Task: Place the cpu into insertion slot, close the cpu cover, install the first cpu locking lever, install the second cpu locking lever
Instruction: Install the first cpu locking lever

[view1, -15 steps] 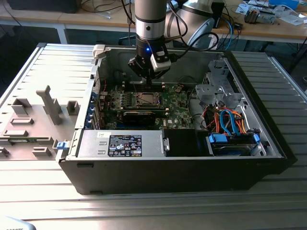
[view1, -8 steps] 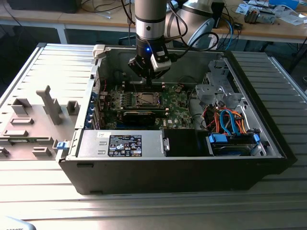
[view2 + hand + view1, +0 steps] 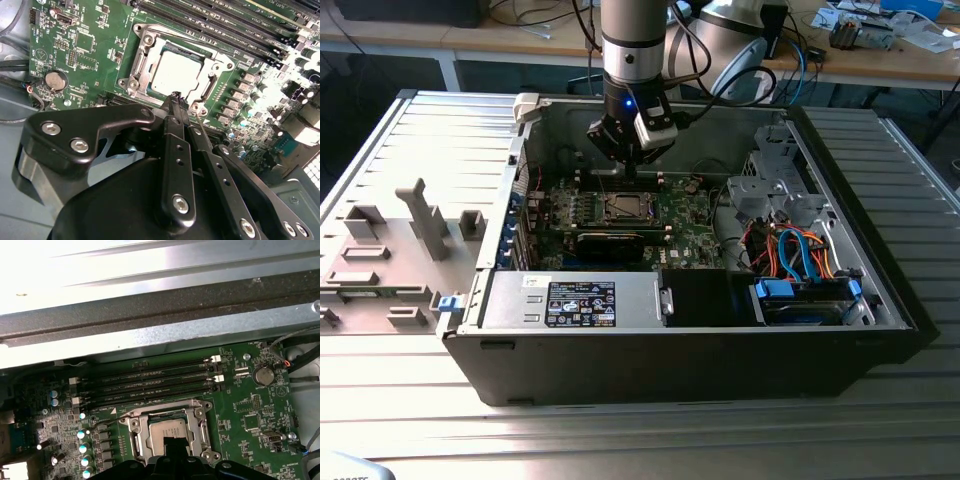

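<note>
Seemingly pincer [image 3: 176, 96] pinched together, empty, tips partly hiding cpu [image 3: 176, 76], cpu cover [image 3: 142, 47] down.

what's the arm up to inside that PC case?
The arm's hand is down inside the open computer case, right at the edge of the insertion slot. The cpu already sits in the slot, with the cpu cover lying closed around it. The hand's fingers are pinched together, holding nothing visible.
</note>
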